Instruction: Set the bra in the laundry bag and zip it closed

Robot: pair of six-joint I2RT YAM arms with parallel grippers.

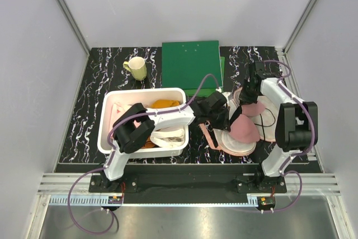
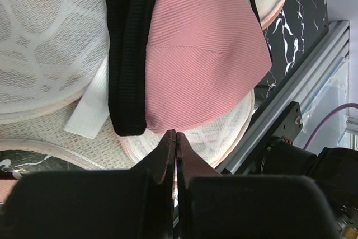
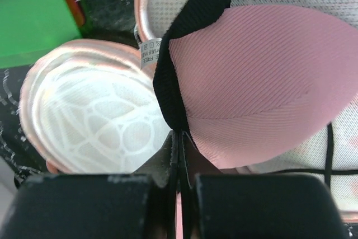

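bra [image 1: 246, 129]: on the open laundry bag [image 1: 235, 148], table's 4 o'clock.
your left gripper [image 2: 176, 134]: clenched at bra's edge.
your right gripper [image 3: 179, 134]: pinching the bra.

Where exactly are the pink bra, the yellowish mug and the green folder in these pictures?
Dusty-pink padded bra [image 1: 246, 129]: top view, on its rounded cup.
Pale yellow ceramic mug [image 1: 137, 73]: top view, on its body.
Flat green folder [image 1: 190, 62]: top view, middle of its cover.
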